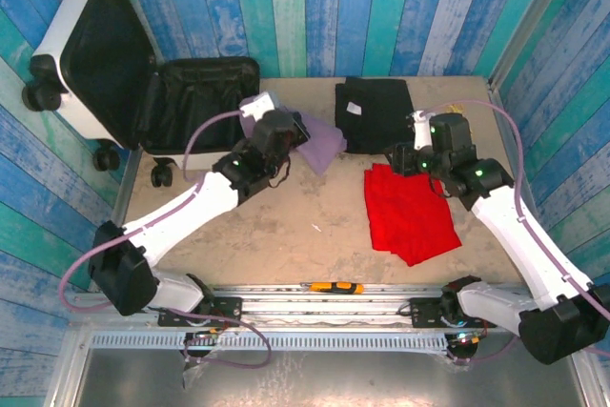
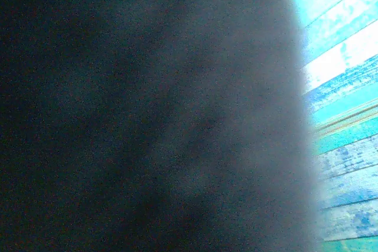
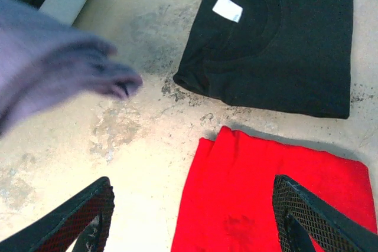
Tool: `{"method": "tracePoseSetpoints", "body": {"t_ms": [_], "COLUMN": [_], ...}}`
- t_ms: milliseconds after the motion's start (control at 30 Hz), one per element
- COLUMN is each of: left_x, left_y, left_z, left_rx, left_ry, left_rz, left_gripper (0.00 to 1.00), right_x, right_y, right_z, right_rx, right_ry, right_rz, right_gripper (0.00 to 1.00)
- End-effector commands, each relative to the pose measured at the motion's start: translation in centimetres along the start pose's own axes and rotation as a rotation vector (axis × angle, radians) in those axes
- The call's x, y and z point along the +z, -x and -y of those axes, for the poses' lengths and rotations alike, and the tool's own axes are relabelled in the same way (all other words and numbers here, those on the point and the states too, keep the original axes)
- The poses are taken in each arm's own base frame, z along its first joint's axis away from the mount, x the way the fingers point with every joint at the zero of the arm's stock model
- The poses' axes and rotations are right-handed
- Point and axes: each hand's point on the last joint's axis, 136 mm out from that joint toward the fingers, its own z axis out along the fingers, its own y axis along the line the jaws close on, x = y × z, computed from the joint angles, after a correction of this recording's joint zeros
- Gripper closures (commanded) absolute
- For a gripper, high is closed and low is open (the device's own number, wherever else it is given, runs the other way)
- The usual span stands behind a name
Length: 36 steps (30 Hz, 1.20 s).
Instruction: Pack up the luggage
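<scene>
Diagonally outstretched, the left arm grips purple cloth.

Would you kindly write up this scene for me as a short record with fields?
suitcase: open at the table's far left corner, lid tilted back
left claw: shut on the purple garment, which hangs from it beside the suitcase
right claw: open, over the red garment, holding nothing
black shirt: folded, flat on the table, beyond the red garment
red garment: flat on the table, a narrow gap from the black shirt
</scene>
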Motion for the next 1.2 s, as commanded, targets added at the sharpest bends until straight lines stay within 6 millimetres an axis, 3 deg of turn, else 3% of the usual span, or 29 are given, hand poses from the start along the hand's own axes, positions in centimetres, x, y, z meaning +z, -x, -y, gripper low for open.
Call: {"method": "tracePoseSetpoints", "body": {"t_ms": [0,133,267,567,733,1167], "left_x": [-2.9,-2.6,-1.3,2.0,4.7,11.8], "left_y": [6.8,10.5,12.7,18.5,19.9,22.1], "left_z": [1.4,-0.2,-1.9,-6.6,-9.2,-13.9], "left_rx": [0.105,0.181,0.256,0.233,0.19,0.124], "left_ry": [-0.009,0.062,0.128,0.201,0.219,0.238], "left_rz": [0.129,0.169,0.153,0.13,0.101,0.052], "left_gripper": [1.0,1.0,1.0,1.0,1.0,1.0], "right_x": [-0.6,-0.7,-1.0,-0.3,-0.4,-0.3], "right_y": [-1.1,-2.0,-2.9,-5.8,-6.6,-7.1], "right_z": [0.4,0.4,0.1,-1.0,-1.2,-1.1], "right_rx": [-0.005,-0.008,-0.009,0.0,-0.01,-0.012], "right_ry": [-0.008,-0.005,0.017,0.106,0.123,0.121], "right_rz": [-0.014,-0.033,-0.056,-0.123,-0.133,-0.152], "right_gripper": [0.28,0.28,0.28,0.29,0.29,0.28]}}
